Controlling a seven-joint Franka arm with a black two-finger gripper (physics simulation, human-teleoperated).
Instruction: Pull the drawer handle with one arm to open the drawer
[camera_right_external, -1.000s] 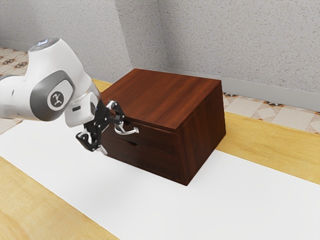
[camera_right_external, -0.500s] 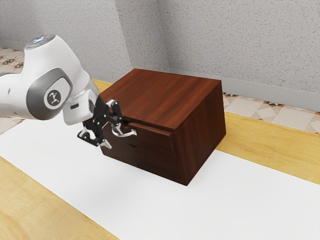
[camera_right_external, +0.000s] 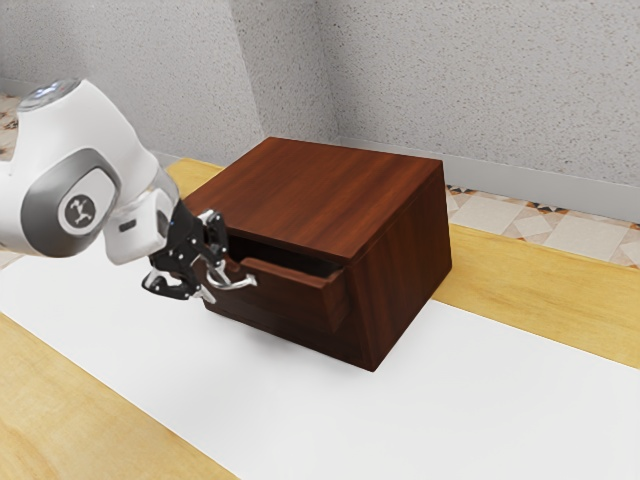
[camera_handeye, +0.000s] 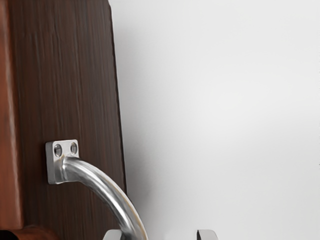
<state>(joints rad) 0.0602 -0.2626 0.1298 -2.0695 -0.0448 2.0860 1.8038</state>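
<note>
**A:** How do the fingers (camera_right_external: 205, 272) stand?

**B:** Parted, with a clear gap between them. The curved metal handle (camera_right_external: 230, 282) passes through that gap and lies against one finger. The other stands off it, so they hook the handle and do not pinch it.

**A:** And from the wrist view?

**B:** The handle arcs from its screwed mounting plate (camera_handeye: 62, 161) toward the two tips. It comes in close beside one of them, and white shows between it and the other.

**A:** Where is the drawer?

**B:** The drawer (camera_right_external: 295, 285) is just beyond the fingers, and its dark front carries the handle. It is partway out of the cabinet (camera_right_external: 330, 195), and a dark gap shows behind its front, under the cabinet top.

**A:** Further out?

**B:** The cabinet sits on a white sheet (camera_right_external: 400, 410), which also runs beneath the fingers. The sheet lies on a wooden worktop (camera_right_external: 80, 430). The white arm (camera_right_external: 75, 185) stretches away behind the fingers, on the side away from the cabinet.
</note>
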